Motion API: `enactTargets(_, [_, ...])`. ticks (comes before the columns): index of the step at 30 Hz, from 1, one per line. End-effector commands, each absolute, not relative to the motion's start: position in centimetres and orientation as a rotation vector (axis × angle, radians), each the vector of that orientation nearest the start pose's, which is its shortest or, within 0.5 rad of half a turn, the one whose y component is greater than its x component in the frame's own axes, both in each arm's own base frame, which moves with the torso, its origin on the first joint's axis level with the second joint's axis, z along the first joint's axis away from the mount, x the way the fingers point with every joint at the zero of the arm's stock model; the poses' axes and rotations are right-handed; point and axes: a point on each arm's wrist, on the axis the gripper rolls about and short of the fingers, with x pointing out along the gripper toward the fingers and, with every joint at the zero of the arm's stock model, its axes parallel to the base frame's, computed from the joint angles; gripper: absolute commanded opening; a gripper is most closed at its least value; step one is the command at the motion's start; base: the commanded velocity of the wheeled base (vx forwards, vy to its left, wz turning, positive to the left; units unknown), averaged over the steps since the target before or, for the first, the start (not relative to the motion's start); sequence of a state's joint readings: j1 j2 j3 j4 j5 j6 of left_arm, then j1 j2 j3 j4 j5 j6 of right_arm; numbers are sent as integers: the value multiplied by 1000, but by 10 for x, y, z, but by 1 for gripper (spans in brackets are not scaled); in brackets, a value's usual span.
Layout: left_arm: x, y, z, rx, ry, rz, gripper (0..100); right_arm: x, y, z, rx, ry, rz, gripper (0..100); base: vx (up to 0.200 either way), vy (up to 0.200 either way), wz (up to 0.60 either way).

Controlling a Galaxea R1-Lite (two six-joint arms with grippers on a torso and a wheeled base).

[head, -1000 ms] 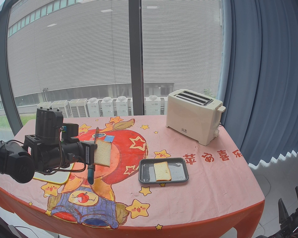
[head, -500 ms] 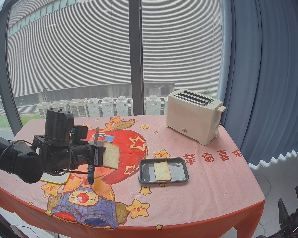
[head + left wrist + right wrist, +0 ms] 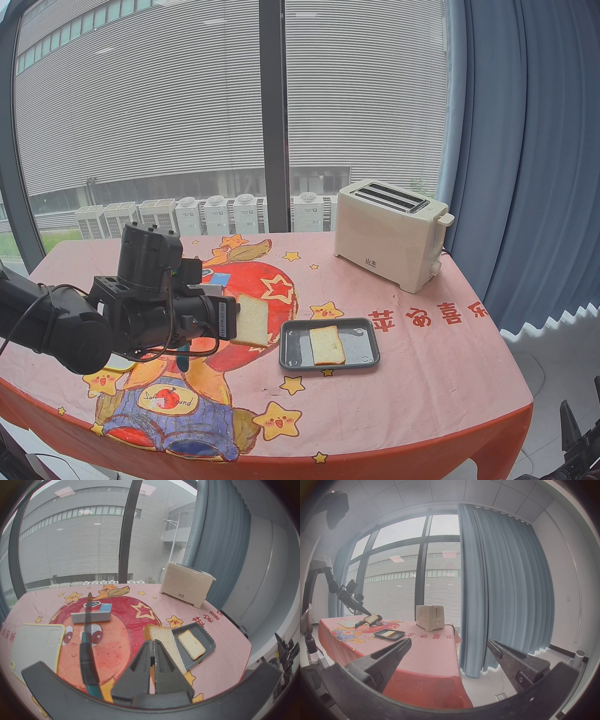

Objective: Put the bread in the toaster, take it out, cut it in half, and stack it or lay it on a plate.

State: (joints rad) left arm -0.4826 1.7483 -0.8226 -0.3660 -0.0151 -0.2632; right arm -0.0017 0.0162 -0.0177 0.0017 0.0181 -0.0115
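Toaster, tray with bread half, knife, board surround held slice

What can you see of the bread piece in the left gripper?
The bread piece is a rectangular cut of white bread, pale crumb with thin tan crust along its edges. The left gripper is shut on one end, holding it on edge, slightly tilted. It hangs above the tablecloth, touching nothing else, just left of the dark tray where a second piece lies flat.
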Motion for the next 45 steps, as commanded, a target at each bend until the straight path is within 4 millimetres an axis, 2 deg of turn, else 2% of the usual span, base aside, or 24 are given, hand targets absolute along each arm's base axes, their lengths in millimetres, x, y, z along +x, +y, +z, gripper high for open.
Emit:
enactTargets(1, [274, -156, 142, -148, 631, -425, 0, -23, 0, 75, -12, 3, 17, 100, 0, 0, 0])
enactTargets(19, [284, -197, 133, -316, 695, -448, 0, -23, 0, 75, -12, 3, 17, 100, 0, 0, 0])
enactTargets(24, [287, -202, 133, -347, 700, -448, 0, -23, 0, 75, -12, 3, 17, 100, 0, 0, 0])
enactTargets(36, [302, -221, 108, -357, 754, -440, 0, -23, 0, 75, -12, 3, 17, 100, 0, 0, 0])
enactTargets(45, [305, -226, 109, -368, 752, -446, 0, -23, 0, 75, -12, 3, 17, 100, 0, 0, 0])
